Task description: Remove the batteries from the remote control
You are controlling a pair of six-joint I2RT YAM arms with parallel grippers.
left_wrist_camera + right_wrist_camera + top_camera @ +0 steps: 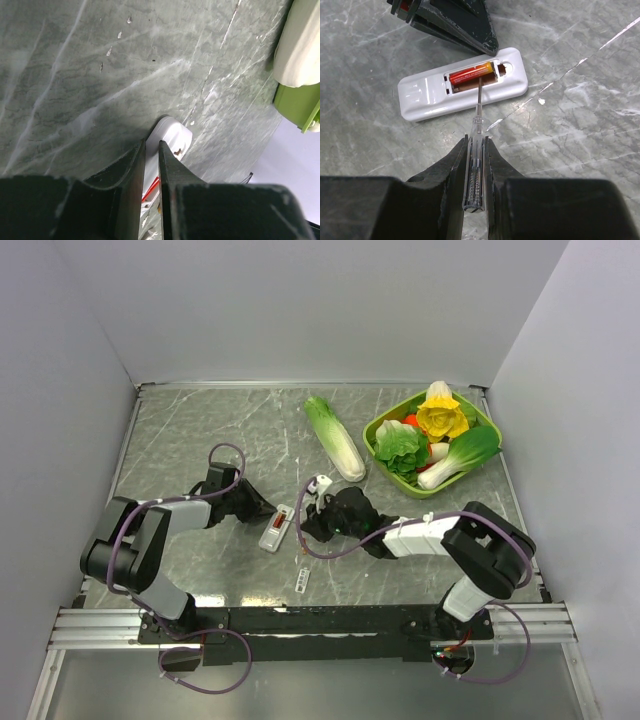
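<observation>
One red-and-gold battery (470,75) is lying in the open recess of the white remote (427,97), just ahead of the right claw (476,143). That claw is clenching a clear-handled screwdriver (474,175), whose tip is touching the battery. The left claw (151,145) is resting at the remote's far edge, its fingers drawn nearly together on nothing, and the remote's rounded end is showing just past its tips.

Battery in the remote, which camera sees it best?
Right wrist: the battery lies close up, red and gold, in the open remote control, with the screwdriver tip at it. Top external shows just a red speck; left wrist, only a red sliver, maybe it.
</observation>
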